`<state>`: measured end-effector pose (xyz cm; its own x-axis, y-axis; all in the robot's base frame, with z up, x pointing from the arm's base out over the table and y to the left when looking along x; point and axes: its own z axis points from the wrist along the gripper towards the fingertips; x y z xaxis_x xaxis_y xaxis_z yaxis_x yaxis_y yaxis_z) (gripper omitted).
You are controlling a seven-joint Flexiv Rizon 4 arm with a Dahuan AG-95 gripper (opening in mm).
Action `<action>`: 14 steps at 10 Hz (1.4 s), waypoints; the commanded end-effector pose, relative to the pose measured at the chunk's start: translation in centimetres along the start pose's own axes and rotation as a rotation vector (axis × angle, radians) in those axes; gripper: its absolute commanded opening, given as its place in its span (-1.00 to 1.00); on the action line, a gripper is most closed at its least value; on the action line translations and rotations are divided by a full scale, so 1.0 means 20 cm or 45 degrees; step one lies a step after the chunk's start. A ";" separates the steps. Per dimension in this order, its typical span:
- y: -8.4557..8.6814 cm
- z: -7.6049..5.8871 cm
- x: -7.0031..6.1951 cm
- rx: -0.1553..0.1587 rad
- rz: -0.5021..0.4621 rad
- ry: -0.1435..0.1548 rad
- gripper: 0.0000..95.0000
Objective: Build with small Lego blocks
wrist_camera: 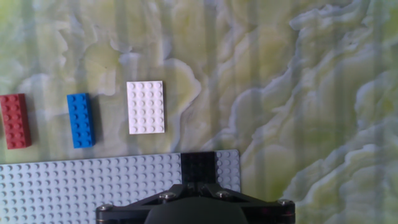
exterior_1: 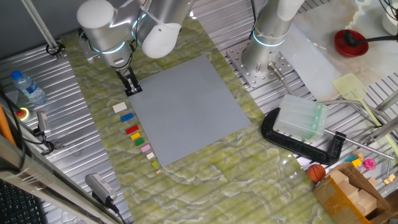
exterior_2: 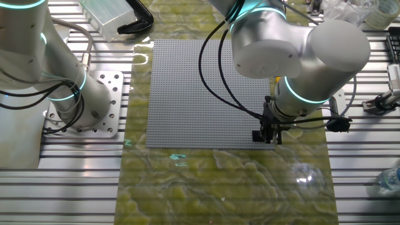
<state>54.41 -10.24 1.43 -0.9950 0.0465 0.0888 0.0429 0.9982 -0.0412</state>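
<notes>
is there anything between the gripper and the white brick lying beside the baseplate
Nothing visible. The gripper is at the grey baseplate's corner, over a black brick. The white brick lies just off that edge on bare mat, with the blue brick beyond it.

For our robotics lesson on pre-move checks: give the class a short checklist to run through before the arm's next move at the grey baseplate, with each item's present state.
1. Small black Lego brick sits at the corner of the large grey studded baseplate: ok.
2. Black brick pressed fully onto the studs: cannot tell.
3. Gripper state, open or shut: shut.
4. White rectangular Lego brick lies flat on the cloth, apart from the baseplate: ok.
5. Blue Lego brick and red Lego brick lie apart from each other, studs up: ok.
</notes>
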 end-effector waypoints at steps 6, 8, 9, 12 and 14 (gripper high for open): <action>0.01 0.30 -0.01 0.005 -0.005 -0.004 -1.00; 0.01 0.32 -0.01 0.012 -0.010 -0.004 -1.00; 0.01 0.34 -0.01 0.022 -0.017 -0.004 -1.00; 0.01 0.37 -0.01 0.050 -0.022 -0.004 -1.00; 0.01 0.38 -0.01 0.057 -0.031 -0.006 -1.00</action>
<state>54.52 -9.92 1.43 -0.9961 0.0203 0.0855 0.0129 0.9962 -0.0864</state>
